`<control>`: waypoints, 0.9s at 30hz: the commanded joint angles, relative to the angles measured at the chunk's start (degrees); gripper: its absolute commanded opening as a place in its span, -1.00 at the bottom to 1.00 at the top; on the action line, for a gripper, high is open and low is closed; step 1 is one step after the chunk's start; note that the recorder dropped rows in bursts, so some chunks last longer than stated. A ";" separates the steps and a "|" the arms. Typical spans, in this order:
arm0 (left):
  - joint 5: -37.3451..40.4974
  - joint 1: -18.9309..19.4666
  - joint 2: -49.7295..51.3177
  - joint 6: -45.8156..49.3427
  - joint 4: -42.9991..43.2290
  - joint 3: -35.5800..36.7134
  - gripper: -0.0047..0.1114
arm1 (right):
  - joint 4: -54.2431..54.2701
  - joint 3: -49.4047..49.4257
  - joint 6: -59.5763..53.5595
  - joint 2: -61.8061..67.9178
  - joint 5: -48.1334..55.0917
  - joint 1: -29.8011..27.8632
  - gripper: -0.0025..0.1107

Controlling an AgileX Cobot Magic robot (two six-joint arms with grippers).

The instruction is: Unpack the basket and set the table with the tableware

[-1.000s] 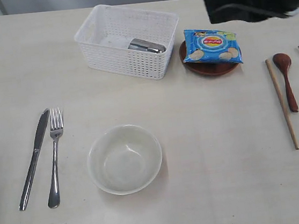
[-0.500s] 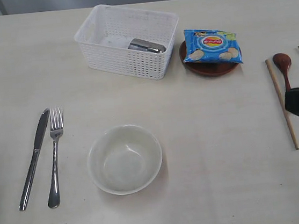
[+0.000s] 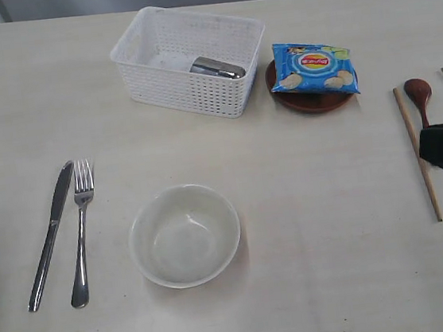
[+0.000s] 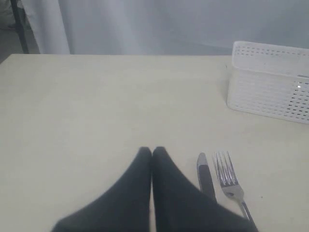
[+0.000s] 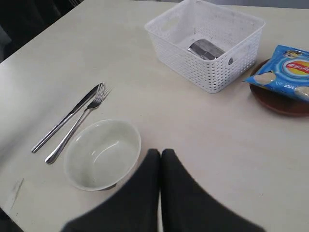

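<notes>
Nearest, above the table [image 3: 337,265]: left gripper [image 4: 152,152] and right gripper [image 5: 160,153], each with fingers pressed together, clasping nothing. Just beyond, bowl [image 3: 184,234] upright, with knife [image 3: 50,232] and fork [image 3: 81,230] side by side to its left. Over on the right, chopsticks [image 3: 417,152] lying apart, spoon [image 3: 418,94] between them, handle partly hidden by the right gripper. Farthest back, basket [image 3: 189,89] with the cup [image 3: 216,68] on its side inside, and just beside it the plate [image 3: 310,101] under the chips bag [image 3: 313,67].
</notes>
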 commanded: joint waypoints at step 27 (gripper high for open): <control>-13.77 0.17 -0.24 -2.80 -11.17 0.13 -0.92 | 1.33 2.70 -4.75 -0.41 -2.73 -0.36 -0.95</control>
